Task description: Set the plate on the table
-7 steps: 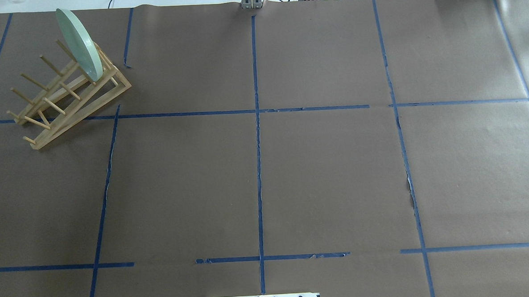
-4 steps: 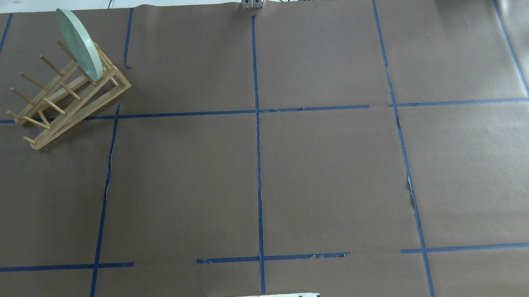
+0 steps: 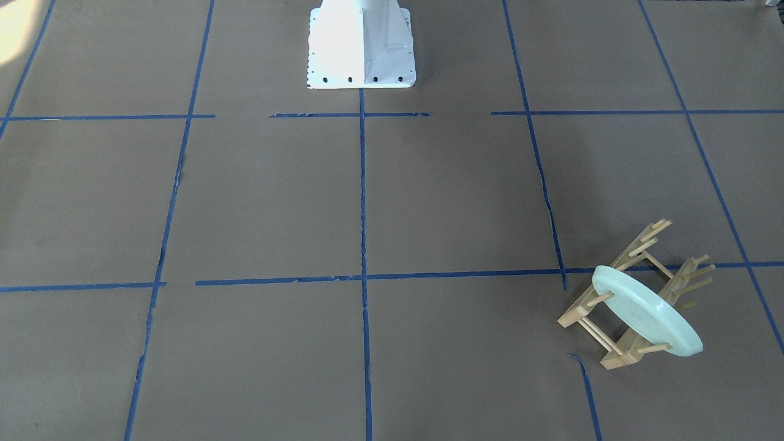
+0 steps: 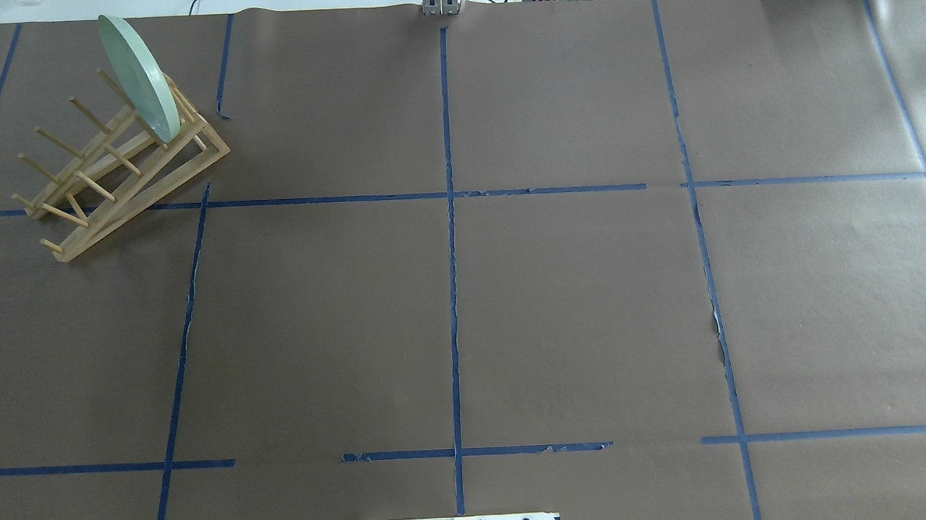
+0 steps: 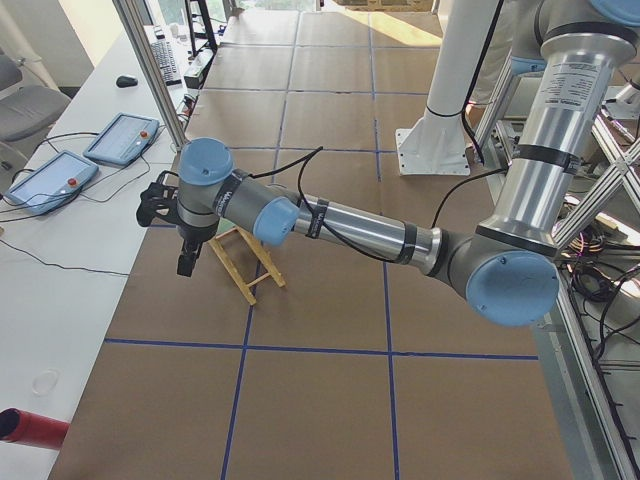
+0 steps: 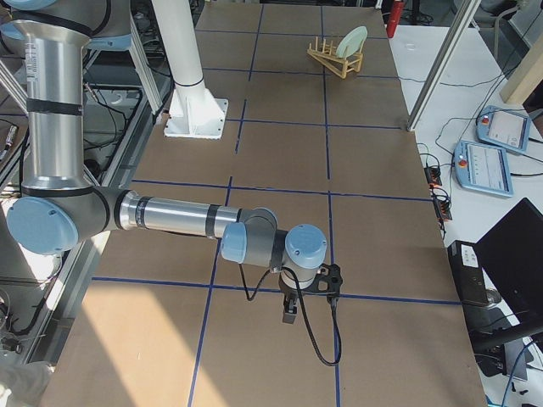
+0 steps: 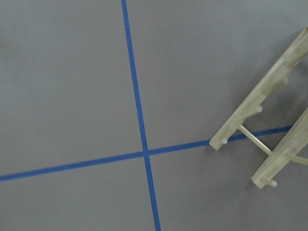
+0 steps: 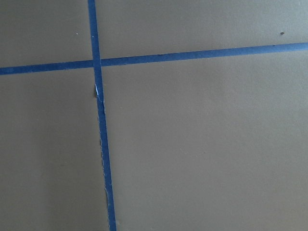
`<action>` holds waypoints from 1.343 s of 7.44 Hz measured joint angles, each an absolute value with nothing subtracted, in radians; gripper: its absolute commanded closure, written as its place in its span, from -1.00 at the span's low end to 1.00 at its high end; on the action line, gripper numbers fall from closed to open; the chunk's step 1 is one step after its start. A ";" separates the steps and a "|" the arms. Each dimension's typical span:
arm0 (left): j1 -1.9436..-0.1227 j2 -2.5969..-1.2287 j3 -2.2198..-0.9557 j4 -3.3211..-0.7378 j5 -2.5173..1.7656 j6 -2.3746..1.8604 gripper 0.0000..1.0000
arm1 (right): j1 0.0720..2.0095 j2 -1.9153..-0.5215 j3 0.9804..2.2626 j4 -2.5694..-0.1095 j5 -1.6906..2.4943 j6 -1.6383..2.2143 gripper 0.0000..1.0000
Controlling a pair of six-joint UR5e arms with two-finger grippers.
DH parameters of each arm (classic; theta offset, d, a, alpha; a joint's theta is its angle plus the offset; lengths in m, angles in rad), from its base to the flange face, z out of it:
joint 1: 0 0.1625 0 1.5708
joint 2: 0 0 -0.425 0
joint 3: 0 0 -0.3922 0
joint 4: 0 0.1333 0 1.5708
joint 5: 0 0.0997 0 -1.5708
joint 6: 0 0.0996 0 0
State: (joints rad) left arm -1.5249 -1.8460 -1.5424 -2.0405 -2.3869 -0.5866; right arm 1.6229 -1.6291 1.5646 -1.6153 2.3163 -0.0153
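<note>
1. one pale green plate (image 4: 136, 75) stands on edge, tilted, between the pegs of the wooden rack (image 4: 108, 189), at the rack's 1 o'clock end in the overhead view.
2. rack and plate sit on the worktop (image 4: 574, 310), toward 10 o'clock from its centre in that view. the plate rests in the rack and not flat on the brown paper.
3. blue tape lines (image 4: 453, 292) cut the worktop into big squares, and the rack's 7 o'clock end crosses one of them.
4. the white robot base (image 3: 361, 46) is at 12 o'clock in the front-facing view, with the rack and plate at 4 o'clock, well apart from it.
5. the left arm (image 5: 360, 225) stretches out over the worktop in the exterior left view. the left gripper (image 5: 186, 262) hangs pointing down just beside the rack, at its 9 o'clock.
6. that gripper shows only from the side, so i cannot tell how far its jaws stand apart, but it holds nothing.
7. the left wrist view looks down on a tape crossing, with the rack's end at 3 o'clock.
8. the right arm (image 6: 170, 216) lies low over the worktop in the exterior right view. the right gripper (image 6: 289, 312) points down by a tape line, well apart from the rack and plate, which are far off at 12 o'clock.
9. i cannot tell the right gripper's opening either, but it holds nothing too.
10. the right wrist view shows brown paper and a tape crossing at 10 o'clock.
</note>
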 measured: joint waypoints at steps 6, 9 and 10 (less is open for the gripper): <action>-1.293 -1.934 -1.384 -2.681 -2.272 -1.861 -1.00 | 1.623 -1.629 1.565 -1.615 2.316 -0.015 -1.00; -1.209 -2.000 -1.305 -2.733 -2.132 -2.053 -0.83 | 1.623 -1.629 1.565 -1.615 2.316 -0.015 -1.00; -1.194 -2.012 -1.291 -2.734 -2.102 -2.063 -0.40 | 1.623 -1.629 1.565 -1.615 2.316 -0.015 -1.00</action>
State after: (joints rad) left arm -1.1943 -2.0124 -1.2908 -2.7343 -2.1020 -2.0627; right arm 1.6229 -1.6291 1.5647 -1.6153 2.3163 -0.0153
